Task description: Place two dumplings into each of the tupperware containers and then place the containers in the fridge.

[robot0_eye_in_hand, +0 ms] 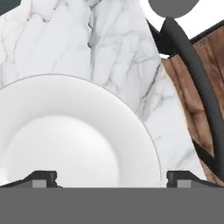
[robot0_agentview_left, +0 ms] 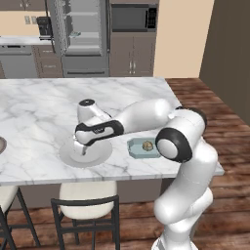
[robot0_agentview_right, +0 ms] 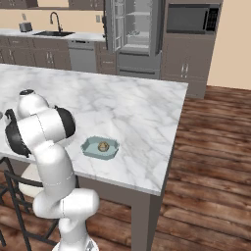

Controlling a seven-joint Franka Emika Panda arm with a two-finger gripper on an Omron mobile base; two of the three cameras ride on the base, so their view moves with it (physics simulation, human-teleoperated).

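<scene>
Room: a rendered kitchen with a wood floor; a marble island counter (robot0_agentview_left: 58, 105) ran across the foreground, cabinets and a dark microwave (robot0_agentview_left: 133, 17) along the far wall.
Fridge: the fridge (robot0_agentview_left: 83, 34) stood at the back wall, doors wide, pale shelves showing.
Plate: a round white plate (robot0_agentview_left: 84, 155) lay near the counter's front edge, above a stool (robot0_agentview_left: 87, 197); the hand view showed its surface (robot0_eye_in_hand: 74, 144) bare.
Container: one pale-blue tupperware container (robot0_agentview_right: 100, 147) sat on the counter near the front edge, just beside the plate on the arm's side; it was partly behind the arm's elbow in the left base view.
Dumpling: a single dumpling (robot0_agentview_right: 103, 146) rested inside that container, roughly at its centre; whether a second was tucked in with it was hard to tell at this size.
Gripper: the gripper (robot0_agentview_left: 85, 148) hung low over the plate, pointing down, the two fingertips (robot0_eye_in_hand: 43, 178) spread as wide as they go, with nothing between them.
Sink: a sink with a faucet (robot0_agentview_right: 55, 22) sat on the far counter.
</scene>
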